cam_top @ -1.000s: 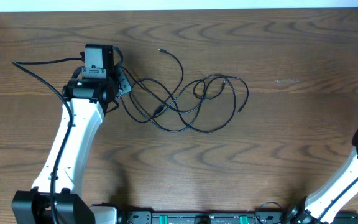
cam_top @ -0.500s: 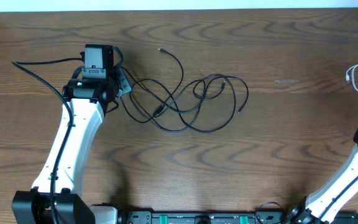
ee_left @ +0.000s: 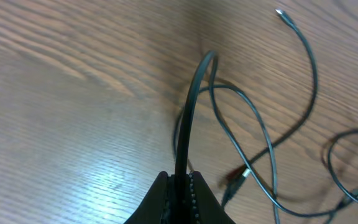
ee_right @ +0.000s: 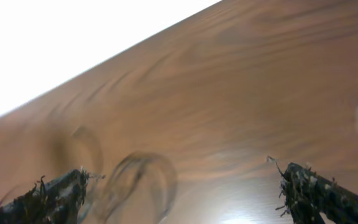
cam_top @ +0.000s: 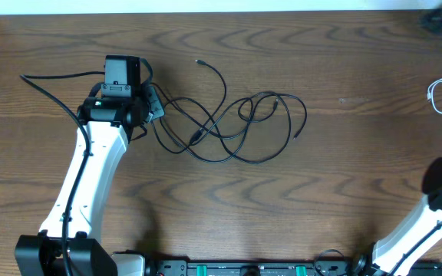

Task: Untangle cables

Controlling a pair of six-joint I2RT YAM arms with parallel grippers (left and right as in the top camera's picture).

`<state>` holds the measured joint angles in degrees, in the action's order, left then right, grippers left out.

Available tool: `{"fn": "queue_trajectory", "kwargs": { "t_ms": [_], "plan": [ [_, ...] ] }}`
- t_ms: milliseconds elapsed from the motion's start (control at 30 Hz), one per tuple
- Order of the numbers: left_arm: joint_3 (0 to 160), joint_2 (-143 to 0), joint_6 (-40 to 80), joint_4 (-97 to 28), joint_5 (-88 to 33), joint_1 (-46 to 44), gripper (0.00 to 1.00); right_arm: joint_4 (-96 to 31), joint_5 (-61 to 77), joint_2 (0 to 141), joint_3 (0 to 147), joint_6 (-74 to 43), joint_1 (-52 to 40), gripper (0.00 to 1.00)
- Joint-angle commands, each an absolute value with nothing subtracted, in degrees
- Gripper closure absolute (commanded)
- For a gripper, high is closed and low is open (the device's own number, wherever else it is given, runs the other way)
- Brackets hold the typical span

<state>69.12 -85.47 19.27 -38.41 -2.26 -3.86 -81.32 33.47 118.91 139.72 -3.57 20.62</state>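
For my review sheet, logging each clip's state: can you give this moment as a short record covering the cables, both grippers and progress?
black cables: tangled loops mid-table
white cable: small loop at the right edge, apart from the black ones
left gripper: shut on a black strand at the tangle's left side
right gripper: open, holding nothing
progress: white cable separated; black tangle not yet undone

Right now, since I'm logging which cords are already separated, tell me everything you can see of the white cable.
The white cable is a short, thin cord curled into a loose loop, lying flat on the wooden table at the overhead view's right edge, far from the black cables. Only the table touches it. Its ends are too small to make out.
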Motion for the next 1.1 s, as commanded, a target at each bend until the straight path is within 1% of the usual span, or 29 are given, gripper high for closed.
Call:
{"fn": "queue_trajectory", "kwargs": {
  "t_ms": [0,167,333,500,633,733,833,1067],
  "plan": [
    [70.0,-83.6,16.9,-38.3,-5.8,-3.6,0.92,-84.1,39.4,119.8,139.8,1.4,14.7,0.01],
    [70.0,-81.6,16.2,-38.3,-6.0,-3.6,0.92,-87.3,37.4,120.3,139.8,1.4,5.0,0.02],
    [70.0,-81.3,16.1,-38.1,-5.1,-3.6,0.92,-89.9,30.0,121.1,139.8,1.0,-5.0,0.02],
    [70.0,-81.3,16.2,-38.1,-4.7,-3.6,0.92,-91.9,23.0,122.6,139.1,-2.0,-13.3,0.02],
    [70.0,-81.3,16.6,-38.2,-4.7,-3.6,0.93,-89.8,21.9,122.9,134.9,-6.3,-18.1,0.01],
    [70.0,-81.3,16.6,-38.1,-4.7,-3.6,0.92,-87.1,18.5,122.9,130.3,-12.9,-20.9,0.01],
    [70.0,-81.3,16.6,-38.1,-4.7,-3.6,0.92,-84.1,14.9,122.9,125.4,-22.2,-23.4,0.01],
    [70.0,-81.3,16.6,-38.1,-4.7,-3.6,0.92,-71.5,14.9,122.9,114.2,-36.3,-29.2,0.01]
  ]
}}
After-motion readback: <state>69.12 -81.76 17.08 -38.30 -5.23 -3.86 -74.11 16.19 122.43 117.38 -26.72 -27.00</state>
